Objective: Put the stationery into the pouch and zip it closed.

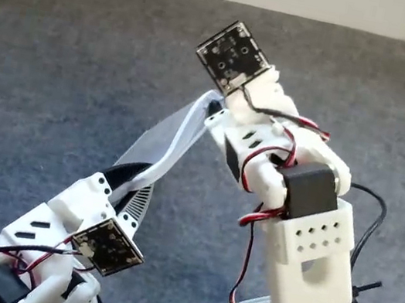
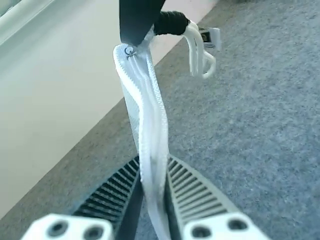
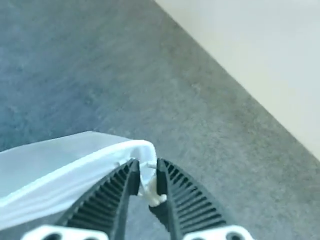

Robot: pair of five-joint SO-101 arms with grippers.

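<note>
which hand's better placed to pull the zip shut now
Right, probably: the right hand pinches the small white tab at the pouch end, while the left hand clamps the other end as an anchor.

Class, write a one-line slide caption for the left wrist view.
Left gripper clamps one end of the white pouch while the right gripper holds the far end.

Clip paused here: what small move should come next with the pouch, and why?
Probably lower the pouch to the table. It is stretched in the air between the left claw and right claw, both shut on its ends, and the zipper looks closed along its visible length.
</note>
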